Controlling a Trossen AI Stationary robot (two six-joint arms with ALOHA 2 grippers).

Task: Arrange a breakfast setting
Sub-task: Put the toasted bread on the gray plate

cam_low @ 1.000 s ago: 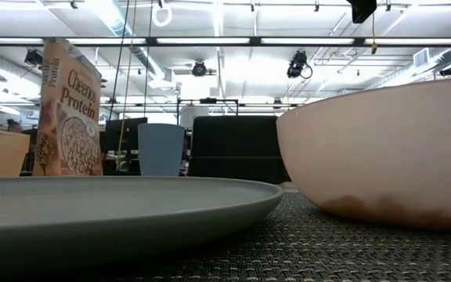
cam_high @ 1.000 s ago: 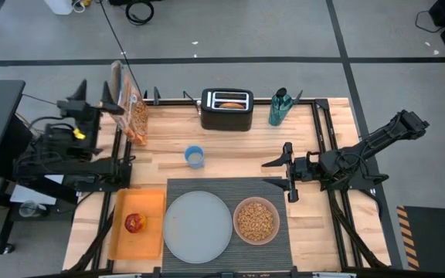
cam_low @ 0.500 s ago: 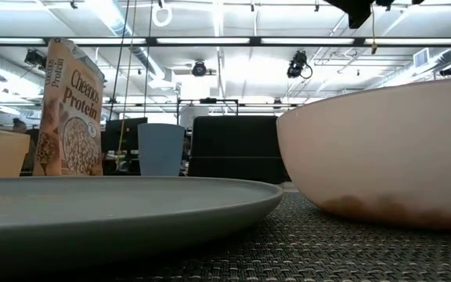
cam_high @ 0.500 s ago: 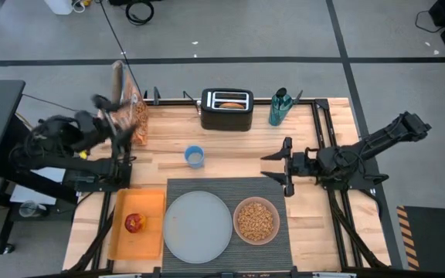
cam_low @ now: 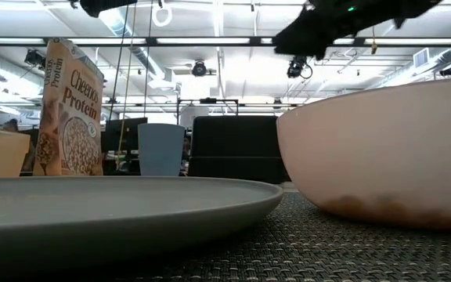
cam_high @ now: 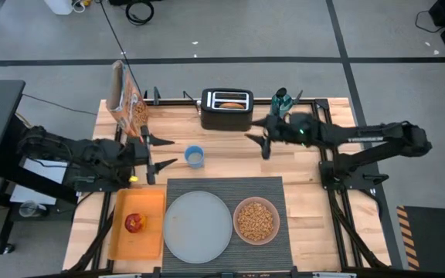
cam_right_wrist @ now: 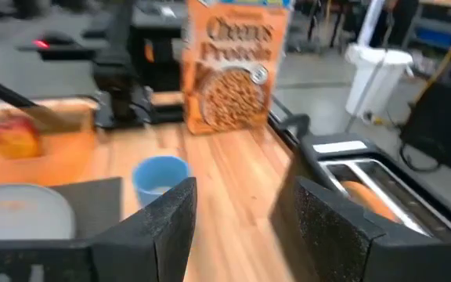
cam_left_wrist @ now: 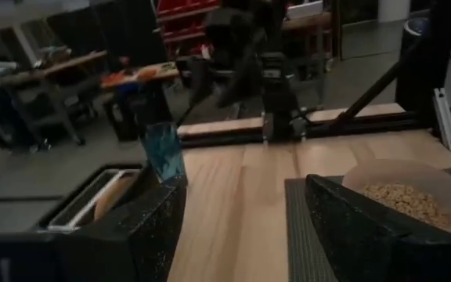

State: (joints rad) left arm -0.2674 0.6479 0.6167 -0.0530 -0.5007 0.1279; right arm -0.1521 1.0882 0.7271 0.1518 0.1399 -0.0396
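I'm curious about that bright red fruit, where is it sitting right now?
In the high view the red apple lies in an orange tray at the table's front left, just left of the pale grey plate on the placemat.

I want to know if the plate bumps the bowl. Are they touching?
Apart. The high view shows a thin strip of dark placemat between the grey plate and the pink bowl.
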